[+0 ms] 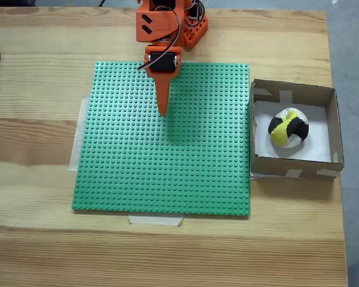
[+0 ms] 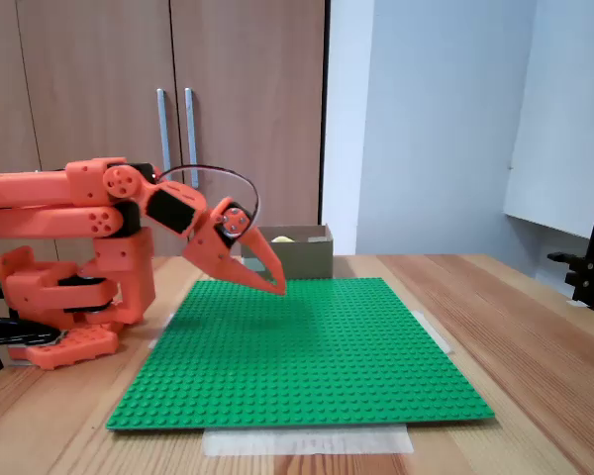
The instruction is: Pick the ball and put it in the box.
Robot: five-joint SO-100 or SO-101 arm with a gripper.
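Resting on the white bottom of the box (image 1: 294, 92), the ball (image 1: 288, 127) already lies where the task wants it, so the placing step looks done. The fingers (image 1: 163, 109) hang pressed together and empty above the green studded mat (image 1: 167, 179) on the tabletop (image 1: 36, 251), well apart from the box. Nothing but parking the arm seems left.
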